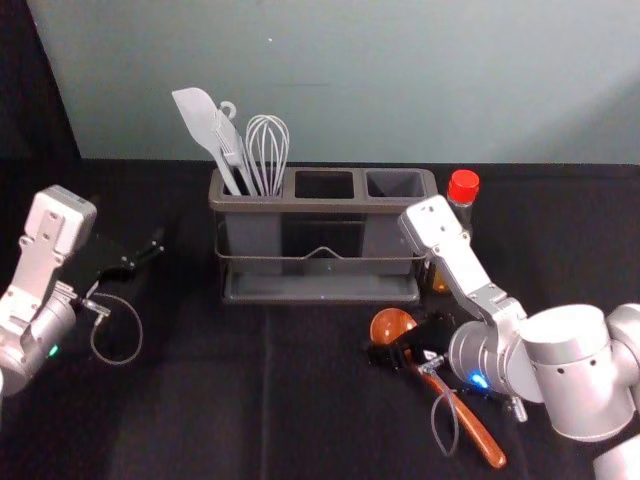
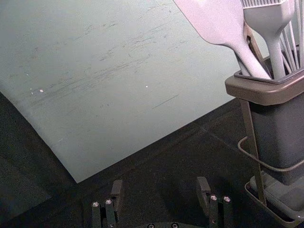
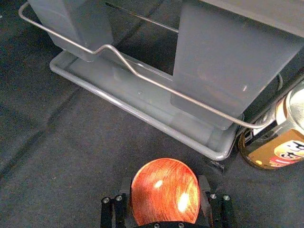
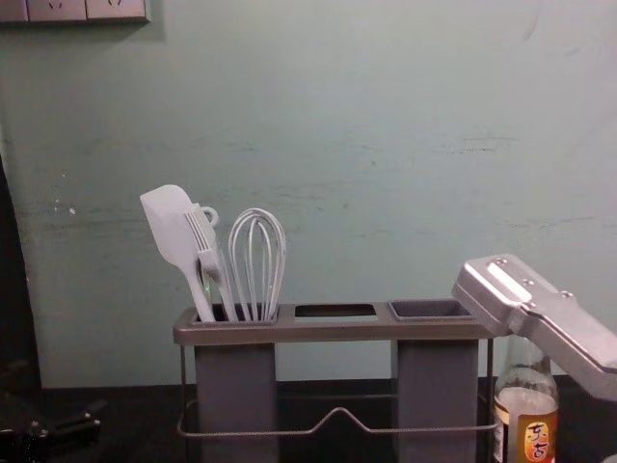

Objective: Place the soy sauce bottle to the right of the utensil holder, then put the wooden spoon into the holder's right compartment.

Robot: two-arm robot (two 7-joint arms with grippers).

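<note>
Your right gripper point(image 1: 402, 342) is low over the counter point(image 1: 200, 400), in front of the right part of the utensil holder point(image 1: 320, 204), right at the wooden spoon point(image 1: 391, 325). In the right wrist view you have its fingers point(image 3: 204, 191) standing apart, one on either side of the spoon's round bowl; you can't tell from this whether they touch the wood. The spoon is outside the holder, bowl towards it, and its orange-brown handle runs back towards you and out to the right, passing under the gripper. You can't make out whether the counter bears its full weight. Your soy sauce bottle point(image 1: 463, 187), with its red cap, stands upright just beside the holder's right end, partly behind your right arm in the head view. Whether bottle and holder touch, you can't tell. In the holder's left compartment you've got a spatula point(image 1: 197, 118), a brush point(image 1: 229, 140) and a whisk point(image 1: 268, 150), heads up, with the spatula leaning out to the left. Your left gripper point(image 1: 138, 258) is parked over at the left, well apart from the holder, and in its own wrist view its two fingers are spread wide.
</note>
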